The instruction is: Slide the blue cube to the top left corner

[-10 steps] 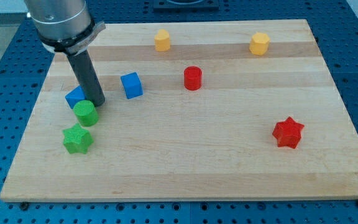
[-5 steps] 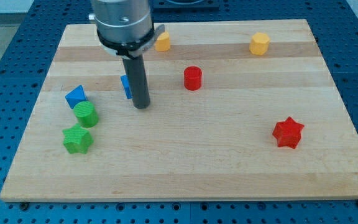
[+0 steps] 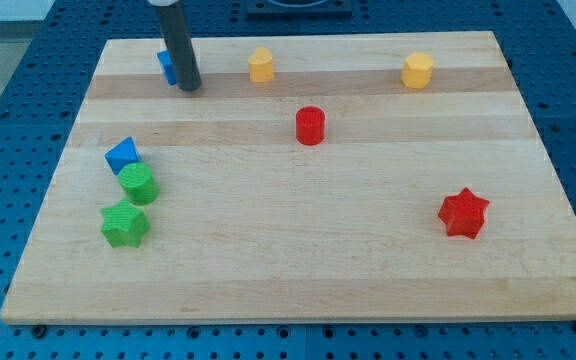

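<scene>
My tip (image 3: 189,87), the lower end of a straight dark rod, rests on the pale wooden bench (image 3: 298,250) near the view's top left, touching the right side of the small blue plastic cube (image 3: 166,66). The cube sits in the upper-left part of the bench, close to the top edge though short of the corner itself, and the rod hides most of it, leaving only a sliver of its left face visible. The arm carries no jaws, so nothing is clenched or grasped; the rod simply stands against the cube.

Along the same top strip, to the view's right of the rod, stands a small yellow block (image 3: 261,65) whose exact shape is hard to make out, and well beyond it a yellow hexagonal block (image 3: 418,70). A red cylinder (image 3: 310,125) stands near the middle of the bench, below and between the two yellow pieces.

At the view's left edge, three blocks cluster together: a second blue block (image 3: 122,154) of angular shape, a green cylinder (image 3: 138,184) touching or just beside it underneath, and a green star-shaped block (image 3: 124,224) just below that. A red star-shaped block (image 3: 464,212) lies alone toward the view's lower right, well apart from the rest.
</scene>
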Tool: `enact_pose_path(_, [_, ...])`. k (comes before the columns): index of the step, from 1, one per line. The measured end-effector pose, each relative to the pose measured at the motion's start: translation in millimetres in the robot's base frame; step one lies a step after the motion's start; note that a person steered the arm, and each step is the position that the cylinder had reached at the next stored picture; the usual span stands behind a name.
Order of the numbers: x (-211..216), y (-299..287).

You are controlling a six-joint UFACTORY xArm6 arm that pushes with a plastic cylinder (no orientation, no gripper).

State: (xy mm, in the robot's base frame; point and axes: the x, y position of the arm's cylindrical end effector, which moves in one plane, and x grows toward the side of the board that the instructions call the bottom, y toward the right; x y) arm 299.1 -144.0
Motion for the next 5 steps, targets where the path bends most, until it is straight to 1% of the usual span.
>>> enact_pose_path(1, [-4.1,14.4])
enact_pose_path(2, [-12.8,13.8])
enact_pose_path(3, [-42.8,2.8])
enact_pose_path(4, [-43.8,-4.4])
enact_pose_path(5, [-35.2,-15.1])
